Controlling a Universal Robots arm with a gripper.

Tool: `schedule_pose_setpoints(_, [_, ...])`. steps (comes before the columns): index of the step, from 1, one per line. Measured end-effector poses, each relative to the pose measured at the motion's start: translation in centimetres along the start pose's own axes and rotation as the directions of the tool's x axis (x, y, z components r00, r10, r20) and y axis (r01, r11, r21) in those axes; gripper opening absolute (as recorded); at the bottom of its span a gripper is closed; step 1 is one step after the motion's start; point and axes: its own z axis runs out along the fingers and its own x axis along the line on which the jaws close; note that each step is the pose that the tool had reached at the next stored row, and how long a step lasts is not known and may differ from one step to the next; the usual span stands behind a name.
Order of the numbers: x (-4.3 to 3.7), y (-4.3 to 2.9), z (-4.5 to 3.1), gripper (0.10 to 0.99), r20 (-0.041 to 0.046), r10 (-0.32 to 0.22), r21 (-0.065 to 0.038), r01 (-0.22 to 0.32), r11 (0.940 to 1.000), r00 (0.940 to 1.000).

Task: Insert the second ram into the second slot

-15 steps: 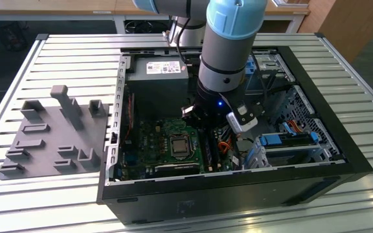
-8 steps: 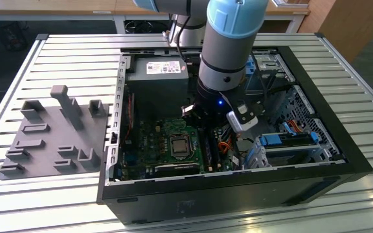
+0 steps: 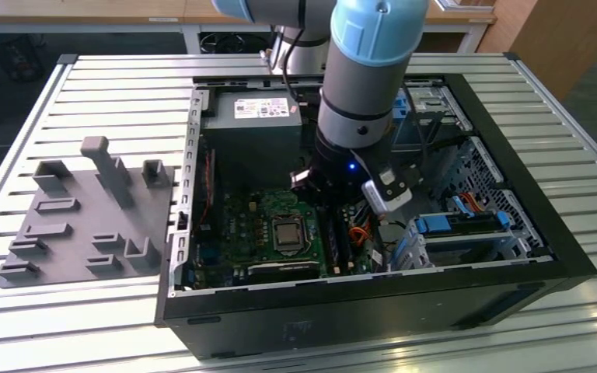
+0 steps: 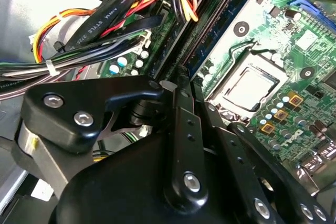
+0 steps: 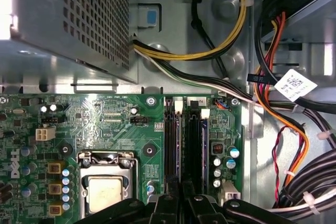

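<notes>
Gripper point(image 3: 348, 221) sits deep in the open computer case point(image 3: 547, 233) in the exterior view, at 3 o'clock from the processor socket point(image 3: 283, 233). The case lies on the slatted worktop point(image 3: 122, 85).

In the second wrist view the gripper point(image 4: 184, 74) meets the near end of the blue memory stick point(image 4: 218, 30), which lies along its slot beside the socket. The gripper is closed, with nothing in it.

In the first wrist view the gripper point(image 5: 181, 200) lines up with the two memory slots point(image 5: 194, 145).

This looks like the seating step. It calls for a straight, even push.

Computer case point(image 3: 506, 256) on slatted table point(image 3: 122, 85); fixture plate point(image 3: 71, 225) at exterior view's left of case
</notes>
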Motion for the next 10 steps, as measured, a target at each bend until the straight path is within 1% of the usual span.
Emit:
schedule_pose_setpoints(2, [0.0, 0.0, 0.14, 0.137, -0.0001, 0.0, 0.0, 0.0, 1.0, 1.0])
schedule_pose_setpoints(9, [0.0, 0.0, 0.27, 0.137, -0.0001, 0.0, 0.0, 0.0, 1.0, 1.0])
schedule_pose_setpoints(10, [-0.01, 0.0, 0.3, 0.149, -0.0001, 0.0, 0.0, 0.0, 1.0, 1.0])
